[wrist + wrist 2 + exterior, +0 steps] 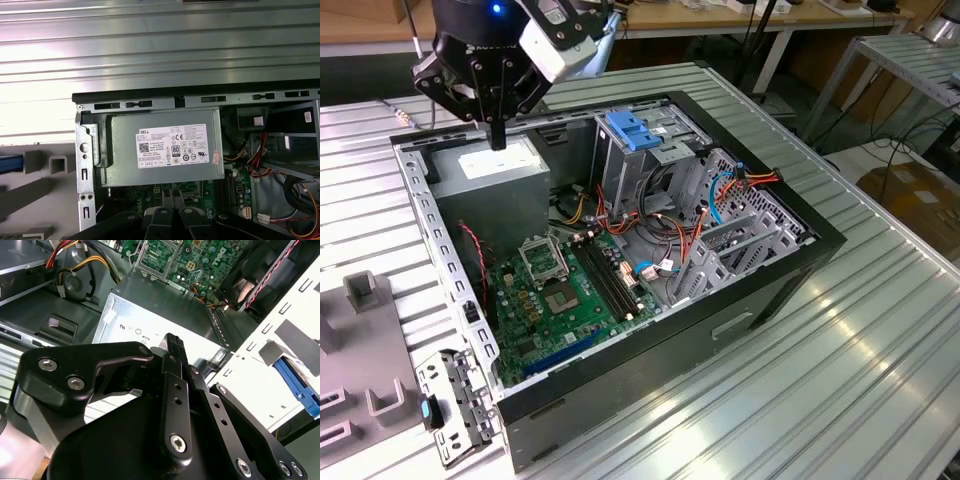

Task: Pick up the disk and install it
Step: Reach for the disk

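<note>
Ribbed metal table [880, 330], open PC case [770, 292] on it. Disk [10, 163]: blue-railed edge, probably it, parked in the grey fixture [57, 164] beside the case, likely staged for pickup; not grasped. Gripper [498, 140] over the power supply [490, 165], jaws together, empty.

The hand [172, 342] hides part of the power supply [165, 310].

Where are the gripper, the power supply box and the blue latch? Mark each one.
gripper [498, 143]: exterior view, at its fingertips.
power supply box [125, 150]: first wrist view, bare metal beside its sticker.
blue latch [635, 130]: exterior view, middle of its top face.
</note>
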You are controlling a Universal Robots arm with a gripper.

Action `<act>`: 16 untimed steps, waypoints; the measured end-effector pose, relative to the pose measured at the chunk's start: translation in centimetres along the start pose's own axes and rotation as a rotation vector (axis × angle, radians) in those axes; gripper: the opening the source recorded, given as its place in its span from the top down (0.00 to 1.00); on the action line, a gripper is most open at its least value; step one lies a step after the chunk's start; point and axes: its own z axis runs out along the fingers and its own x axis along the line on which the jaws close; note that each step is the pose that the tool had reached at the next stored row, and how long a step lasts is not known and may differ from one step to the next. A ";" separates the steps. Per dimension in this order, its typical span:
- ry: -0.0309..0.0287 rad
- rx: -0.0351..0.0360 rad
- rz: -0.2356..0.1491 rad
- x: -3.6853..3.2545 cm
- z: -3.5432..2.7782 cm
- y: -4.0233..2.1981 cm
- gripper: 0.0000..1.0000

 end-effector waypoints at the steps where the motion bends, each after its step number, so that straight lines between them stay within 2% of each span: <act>1: 0.0005 0.0000 0.000 0.07 0.01 -0.01 0.89; 16: 0.0064 0.0005 0.000 1.25 0.12 -0.10 0.89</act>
